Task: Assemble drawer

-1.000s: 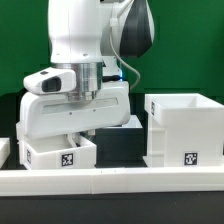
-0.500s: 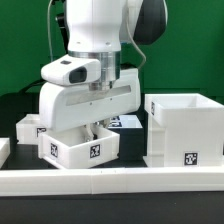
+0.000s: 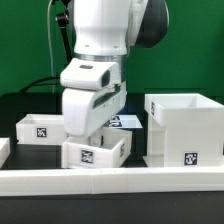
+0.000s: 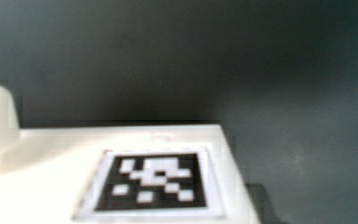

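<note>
The drawer [image 3: 96,151] is a low white tray-box with a black-and-white tag on its front side. It sits at the front middle of the dark table, just to the exterior view's left of the big white box [image 3: 185,128]. My gripper [image 3: 98,136] reaches down into the drawer from above and is shut on its wall; the fingertips are hidden inside it. In the wrist view a white surface with a tag [image 4: 156,183] fills the near part over the dark table. No fingers show there.
A second white tagged part [image 3: 40,128] lies at the exterior view's left, behind the drawer. The marker board [image 3: 127,121] lies behind the arm. A long white rail [image 3: 110,181] edges the table front. A small white piece [image 3: 3,149] is at the far left.
My gripper and the drawer have moved together toward the exterior view's right, closer to the big box. This has uncovered the tagged white part at the left.
</note>
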Available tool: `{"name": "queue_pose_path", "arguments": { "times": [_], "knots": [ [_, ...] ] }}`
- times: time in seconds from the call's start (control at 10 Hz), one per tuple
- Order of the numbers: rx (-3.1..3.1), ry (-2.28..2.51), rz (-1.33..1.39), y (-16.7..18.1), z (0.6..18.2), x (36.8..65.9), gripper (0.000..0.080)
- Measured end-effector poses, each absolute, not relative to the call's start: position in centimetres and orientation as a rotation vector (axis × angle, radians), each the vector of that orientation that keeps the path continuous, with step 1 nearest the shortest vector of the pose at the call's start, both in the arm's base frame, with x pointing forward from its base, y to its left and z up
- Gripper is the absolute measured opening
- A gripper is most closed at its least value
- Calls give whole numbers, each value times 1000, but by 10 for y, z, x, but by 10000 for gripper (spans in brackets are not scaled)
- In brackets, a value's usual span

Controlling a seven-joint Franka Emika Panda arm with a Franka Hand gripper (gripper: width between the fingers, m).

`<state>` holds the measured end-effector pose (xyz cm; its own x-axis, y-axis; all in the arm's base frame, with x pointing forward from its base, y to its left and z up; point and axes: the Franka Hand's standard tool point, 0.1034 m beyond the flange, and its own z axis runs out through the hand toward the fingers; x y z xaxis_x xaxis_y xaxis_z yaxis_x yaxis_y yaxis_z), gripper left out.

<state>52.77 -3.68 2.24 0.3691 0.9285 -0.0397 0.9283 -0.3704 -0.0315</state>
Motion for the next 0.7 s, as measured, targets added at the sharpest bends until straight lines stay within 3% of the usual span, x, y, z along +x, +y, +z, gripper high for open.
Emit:
{"name": "queue_pose_path", "arguments": {
  "times": [0.7],
  "knots": [
    [-2294, -2149, 62, -36, 17, 532, 41]
  ]
}}
